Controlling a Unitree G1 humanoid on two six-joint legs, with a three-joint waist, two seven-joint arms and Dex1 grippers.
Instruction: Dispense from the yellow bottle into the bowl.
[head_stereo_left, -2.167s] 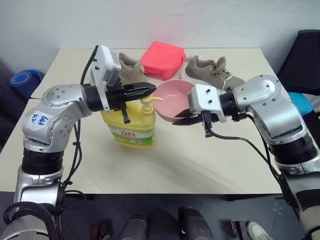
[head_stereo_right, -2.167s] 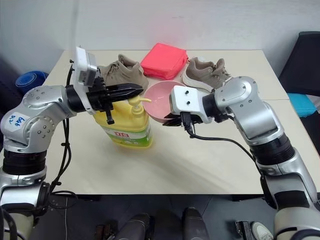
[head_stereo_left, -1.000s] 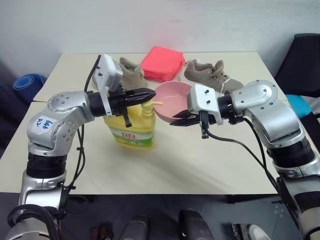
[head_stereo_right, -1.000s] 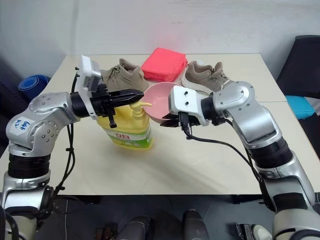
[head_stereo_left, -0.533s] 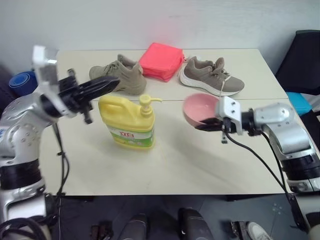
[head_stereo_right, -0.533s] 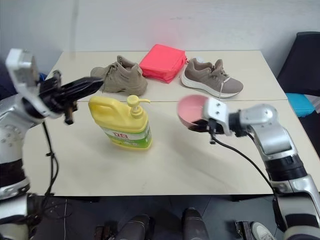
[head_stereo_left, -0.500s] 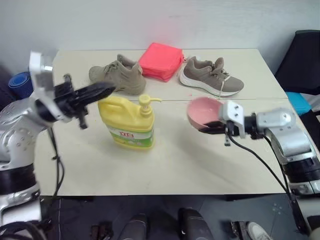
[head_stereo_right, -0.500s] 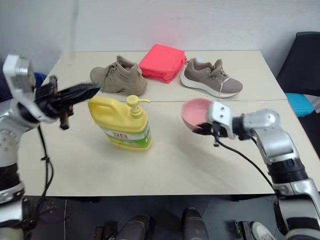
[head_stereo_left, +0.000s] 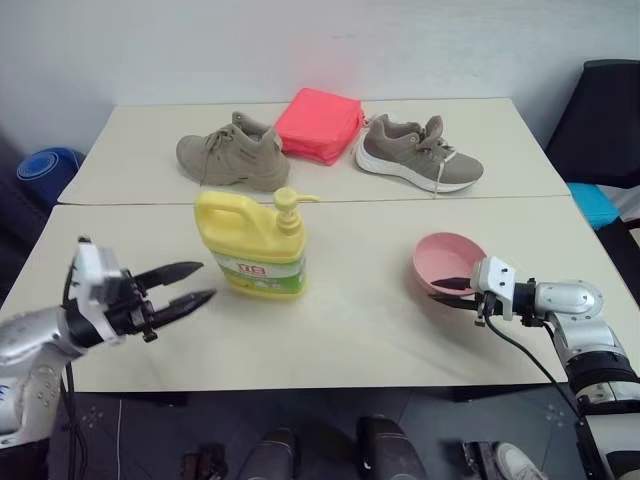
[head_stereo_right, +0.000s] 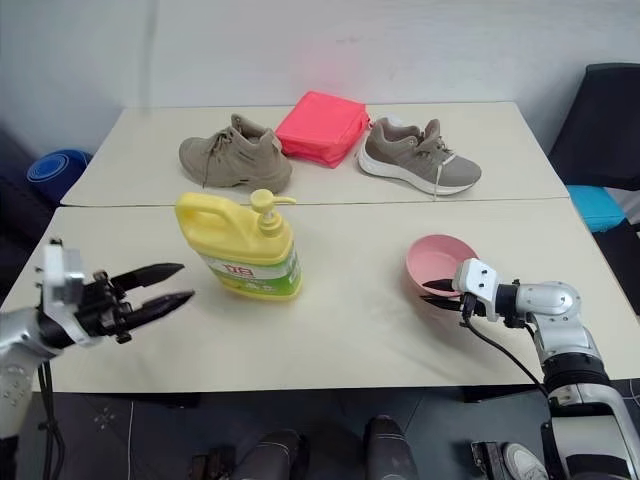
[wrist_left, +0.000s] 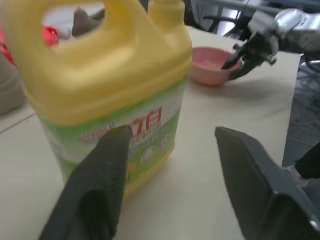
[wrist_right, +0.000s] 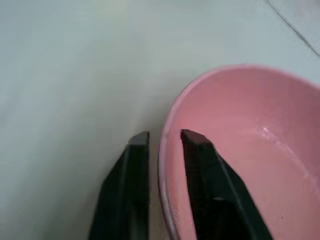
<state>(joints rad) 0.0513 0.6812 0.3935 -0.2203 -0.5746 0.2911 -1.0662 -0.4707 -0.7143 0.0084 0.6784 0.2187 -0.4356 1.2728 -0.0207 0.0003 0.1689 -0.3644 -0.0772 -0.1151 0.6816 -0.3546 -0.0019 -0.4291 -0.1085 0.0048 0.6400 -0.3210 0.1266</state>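
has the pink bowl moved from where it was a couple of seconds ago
Yes. The bowl was held up beside the yellow bottle's pump; now it rests on the table well to the bottle's right, with the right gripper straddling its rim.

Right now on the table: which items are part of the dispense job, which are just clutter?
Job items:
- yellow bottle, upright, mid-table
- bowl, its rim between the right gripper fingers

Clutter:
- two tan shoes at the back
- folded red cloth pad between them
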